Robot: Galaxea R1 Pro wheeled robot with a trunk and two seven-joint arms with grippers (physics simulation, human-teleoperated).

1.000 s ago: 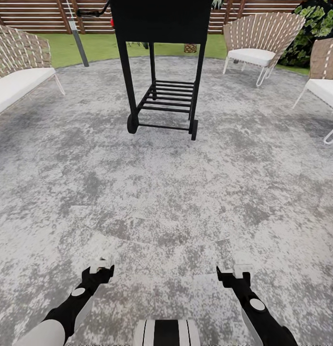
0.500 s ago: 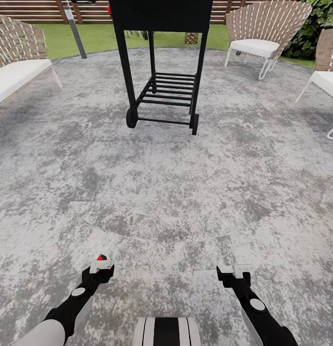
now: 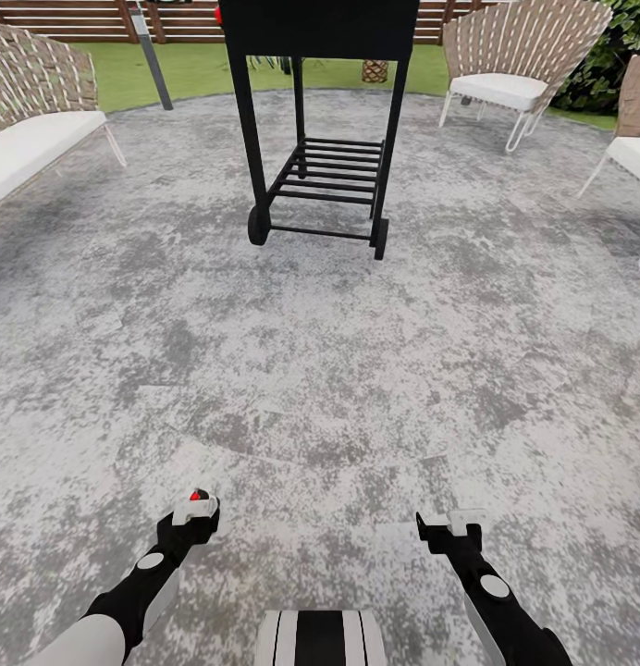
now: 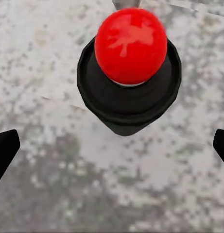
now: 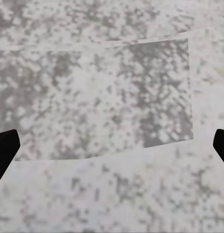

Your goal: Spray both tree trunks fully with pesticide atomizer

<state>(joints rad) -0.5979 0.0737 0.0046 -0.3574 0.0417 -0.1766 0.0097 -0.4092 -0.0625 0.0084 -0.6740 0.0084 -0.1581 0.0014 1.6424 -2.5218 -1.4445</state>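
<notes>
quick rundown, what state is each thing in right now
pesticide atomizer: upright on the floor, red top up, ungrasped
left gripper: open above the atomizer, fingers wide of it
right gripper: open, empty, over bare paving
black grill cart: standing on its wheels and legs
white-cushioned chair: upright, unoccupied

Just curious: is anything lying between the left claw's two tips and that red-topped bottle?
No. In the left wrist view, bare floor separates the open left gripper from the pesticide atomizer.
</notes>
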